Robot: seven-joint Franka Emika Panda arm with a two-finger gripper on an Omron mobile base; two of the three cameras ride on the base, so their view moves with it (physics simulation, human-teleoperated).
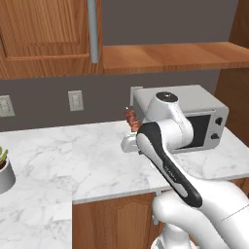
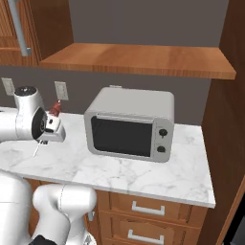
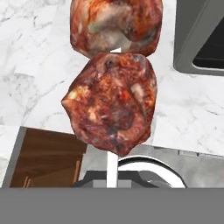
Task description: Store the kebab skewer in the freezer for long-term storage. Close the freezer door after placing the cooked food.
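The kebab skewer [image 3: 111, 103] hangs above the marble counter [image 1: 73, 160], its reddish-brown meat chunks close in front of the hand camera and its pale stick running down between the fingers. My gripper [image 2: 51, 120] is shut on the stick, just left of the microwave. In the left base view the meat of the skewer [image 1: 130, 118] sticks up above the gripper [image 1: 130, 132]. From the right, the skewer [image 2: 55, 109] slants through the hand, with its thin end poking out below. The freezer and its door are out of view.
A grey microwave [image 2: 129, 124] stands on the counter right of the hand, under a wooden shelf [image 2: 139, 60]. Wall outlets [image 1: 75, 100] sit on the grey backsplash. A pot with a plant [image 1: 4, 172] is at the far left. Drawers [image 2: 148, 208] lie below the counter edge.
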